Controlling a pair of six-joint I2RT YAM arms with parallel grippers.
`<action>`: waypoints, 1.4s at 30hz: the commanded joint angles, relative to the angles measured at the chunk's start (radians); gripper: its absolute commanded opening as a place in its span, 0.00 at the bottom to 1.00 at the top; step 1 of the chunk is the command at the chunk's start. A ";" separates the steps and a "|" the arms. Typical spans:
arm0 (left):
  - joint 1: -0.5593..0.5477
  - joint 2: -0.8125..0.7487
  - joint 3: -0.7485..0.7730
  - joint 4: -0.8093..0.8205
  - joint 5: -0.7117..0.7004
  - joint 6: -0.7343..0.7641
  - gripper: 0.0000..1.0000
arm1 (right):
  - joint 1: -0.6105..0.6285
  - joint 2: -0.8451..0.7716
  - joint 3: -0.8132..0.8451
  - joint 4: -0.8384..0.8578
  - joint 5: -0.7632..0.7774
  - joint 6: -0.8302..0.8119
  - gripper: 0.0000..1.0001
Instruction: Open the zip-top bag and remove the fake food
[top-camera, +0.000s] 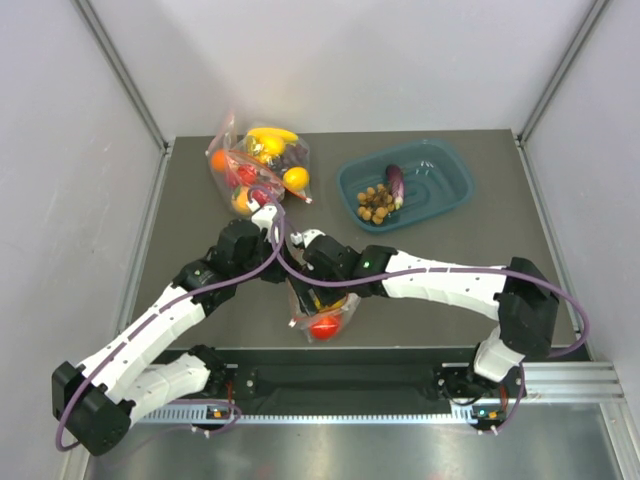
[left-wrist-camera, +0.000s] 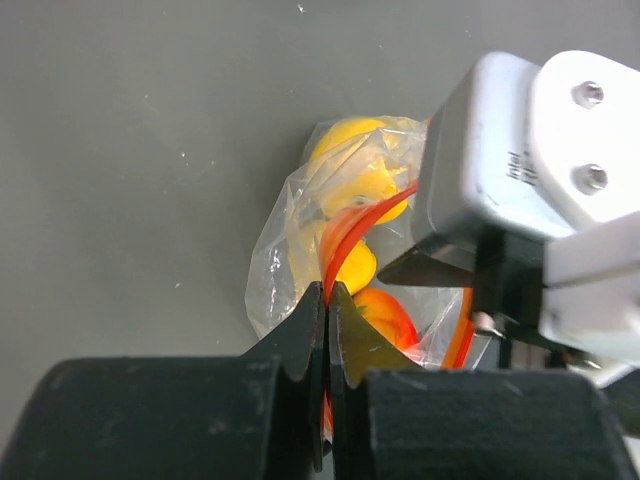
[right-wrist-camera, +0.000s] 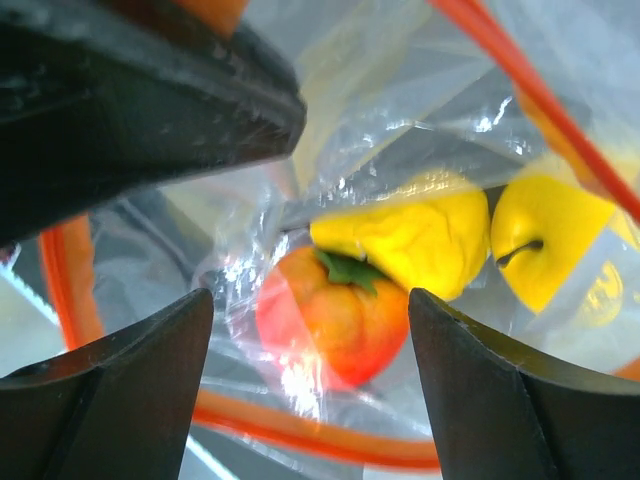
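Left claw (left-wrist-camera: 327, 298) pinching zip-top bag (left-wrist-camera: 285, 240) rim, right claw (right-wrist-camera: 310, 310) spread, print illegible

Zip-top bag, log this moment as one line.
left gripper: shut on zip strip | right gripper: open over tomato | zip-top bag: tomato, lemon, pear inside | tray: eggplant, brown cluster

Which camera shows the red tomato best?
The right wrist view: the tomato sits large and central, green stalk showing, inside the zip-top bag. The top view shows a small red spot; the left wrist view, an orange-red sliver.
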 joint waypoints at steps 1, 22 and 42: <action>0.003 -0.020 0.011 0.045 -0.007 0.004 0.00 | 0.010 -0.019 -0.033 0.106 0.046 -0.015 0.79; 0.003 -0.071 -0.015 0.031 -0.033 0.001 0.00 | -0.018 0.102 -0.106 0.131 0.149 0.051 0.77; 0.005 -0.068 -0.023 0.031 -0.033 0.000 0.00 | -0.024 0.004 -0.103 0.071 0.230 0.054 0.29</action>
